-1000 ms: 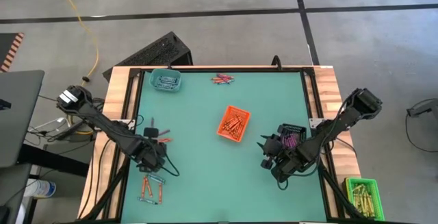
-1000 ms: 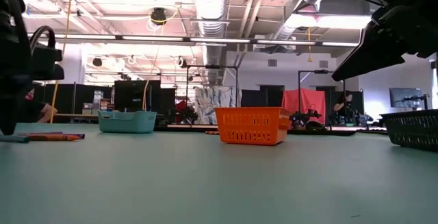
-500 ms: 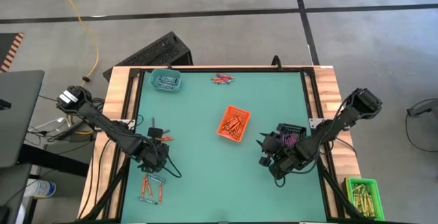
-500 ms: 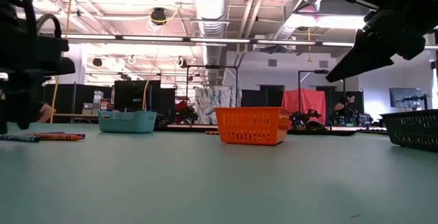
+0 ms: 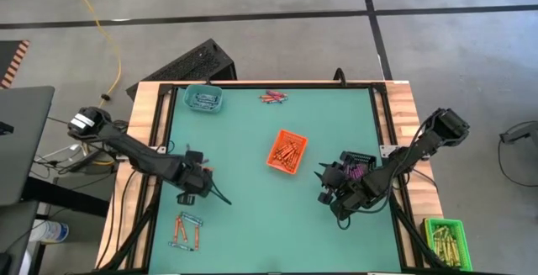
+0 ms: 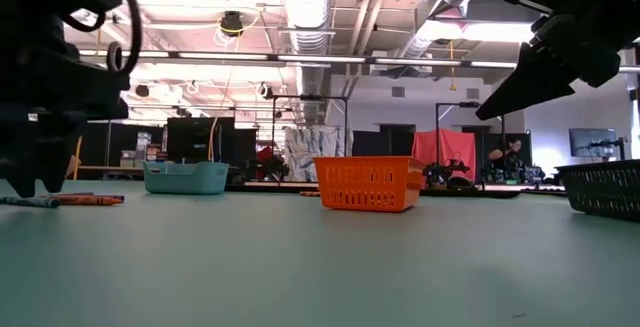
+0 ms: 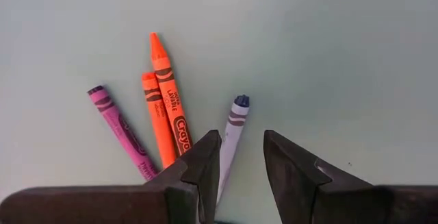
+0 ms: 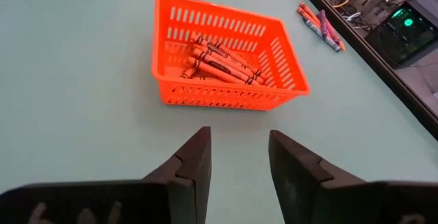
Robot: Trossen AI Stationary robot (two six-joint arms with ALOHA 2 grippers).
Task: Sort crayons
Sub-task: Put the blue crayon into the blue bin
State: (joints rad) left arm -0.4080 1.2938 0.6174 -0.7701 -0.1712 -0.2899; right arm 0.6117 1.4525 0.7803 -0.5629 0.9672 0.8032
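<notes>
Looking from the high view, the left gripper [image 5: 198,182] has swung away from the crayon pile [image 5: 186,231] near the desk [image 5: 252,216] front edge toward a few loose ones, so another pick seems near (the right gripper [image 8: 238,157] waits, released, facing the orange basket [image 8: 226,59]). In the left wrist view its fingers stand parted and empty around a blue-grey crayon [image 7: 231,142], whose long axis runs forward between them, blunt end away, beside two orange crayons [image 7: 166,114] and a purple one [image 7: 120,128].
</notes>
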